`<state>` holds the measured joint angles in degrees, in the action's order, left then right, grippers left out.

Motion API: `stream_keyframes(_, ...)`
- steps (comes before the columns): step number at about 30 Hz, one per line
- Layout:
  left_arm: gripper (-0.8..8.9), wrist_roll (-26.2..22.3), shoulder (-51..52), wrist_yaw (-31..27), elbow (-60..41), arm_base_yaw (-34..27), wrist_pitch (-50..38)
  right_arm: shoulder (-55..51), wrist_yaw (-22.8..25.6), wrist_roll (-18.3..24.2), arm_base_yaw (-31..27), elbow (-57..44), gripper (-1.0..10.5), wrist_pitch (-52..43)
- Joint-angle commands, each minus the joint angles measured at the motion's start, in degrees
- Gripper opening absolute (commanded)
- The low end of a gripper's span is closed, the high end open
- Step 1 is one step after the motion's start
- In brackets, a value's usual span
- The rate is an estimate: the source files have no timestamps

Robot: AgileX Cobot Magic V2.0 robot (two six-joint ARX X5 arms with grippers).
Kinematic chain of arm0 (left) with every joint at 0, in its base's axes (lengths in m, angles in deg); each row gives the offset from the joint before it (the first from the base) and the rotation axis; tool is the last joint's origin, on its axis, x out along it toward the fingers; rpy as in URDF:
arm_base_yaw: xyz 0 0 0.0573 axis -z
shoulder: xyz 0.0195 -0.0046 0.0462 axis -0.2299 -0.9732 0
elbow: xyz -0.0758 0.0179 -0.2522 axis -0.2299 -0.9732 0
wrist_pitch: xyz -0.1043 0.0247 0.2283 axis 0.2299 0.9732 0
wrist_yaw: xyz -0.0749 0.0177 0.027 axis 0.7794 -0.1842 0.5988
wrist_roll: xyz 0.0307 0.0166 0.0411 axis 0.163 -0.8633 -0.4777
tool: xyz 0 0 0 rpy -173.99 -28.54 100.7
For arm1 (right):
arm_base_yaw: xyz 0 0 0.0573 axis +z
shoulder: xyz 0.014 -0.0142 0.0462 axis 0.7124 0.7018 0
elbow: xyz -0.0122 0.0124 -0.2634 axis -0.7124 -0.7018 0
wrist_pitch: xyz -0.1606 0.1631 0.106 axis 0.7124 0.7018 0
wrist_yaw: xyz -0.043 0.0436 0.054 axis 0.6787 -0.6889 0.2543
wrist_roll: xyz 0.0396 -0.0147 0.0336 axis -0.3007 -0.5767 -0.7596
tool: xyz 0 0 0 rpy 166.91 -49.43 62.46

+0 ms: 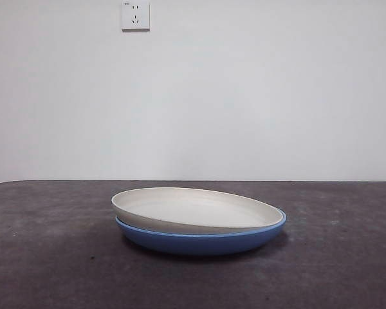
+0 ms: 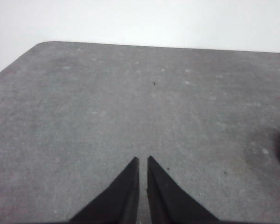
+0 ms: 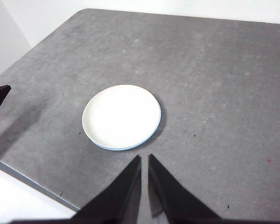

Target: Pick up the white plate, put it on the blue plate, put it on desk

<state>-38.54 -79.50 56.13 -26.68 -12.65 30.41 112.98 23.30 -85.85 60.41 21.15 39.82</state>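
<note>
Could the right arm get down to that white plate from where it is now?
Probably yes. The right gripper hangs above the desk with the white plate in open view, stacked on the blue plate. Nothing lies between them, though its jaws are nearly shut.

Left end effector [image 2: 143,161], right end effector [image 3: 144,158]: jaws closed (empty).

The white plate [image 1: 193,209] looks matt, the blue plate [image 1: 199,241] glossy, the desk [image 1: 51,257] mottled, stone-like and dull.
</note>
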Motion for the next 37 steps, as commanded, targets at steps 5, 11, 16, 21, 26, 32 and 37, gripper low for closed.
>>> stream_keyframes(5, 0.29, 0.37, 0.17, -1.92, -1.22, -0.04, 2.54, 0.24, -0.02, 0.44, 0.26, 1.03, 0.2, 2.32)
stream_keyframes(11, 0.29, 0.63, 0.59, -1.70, -1.22, -0.04, 2.91, 0.24, -0.02, 0.44, 0.26, 1.03, 0.2, 2.34)
stream_keyframes(16, 0.29, 0.63, 2.05, -1.70, -1.22, -0.04, 2.89, 0.24, -0.02, 0.44, 0.26, 1.03, 0.2, 2.32)
stream_keyframes(21, 0.29, 0.63, 2.34, -1.70, -1.22, -0.04, 2.82, 0.24, -0.02, 0.44, 0.26, 1.03, 0.2, 2.32)
stream_keyframes(26, 0.29, 0.63, 2.34, -1.70, -1.22, -0.04, 2.82, 0.24, -0.02, 0.44, 0.26, 1.03, 0.2, 2.32)
stream_keyframes(32, 0.29, 0.63, 2.34, -1.70, -1.22, -0.04, 2.82, 0.24, -0.02, 0.44, 0.26, 1.03, 0.2, 2.34)
stream_keyframes(37, 0.29, 0.63, 2.34, -1.68, -1.22, -0.04, 2.82, -0.04, 0.48, 4.94, -1.14, 0.72, 0.2, 1.81)
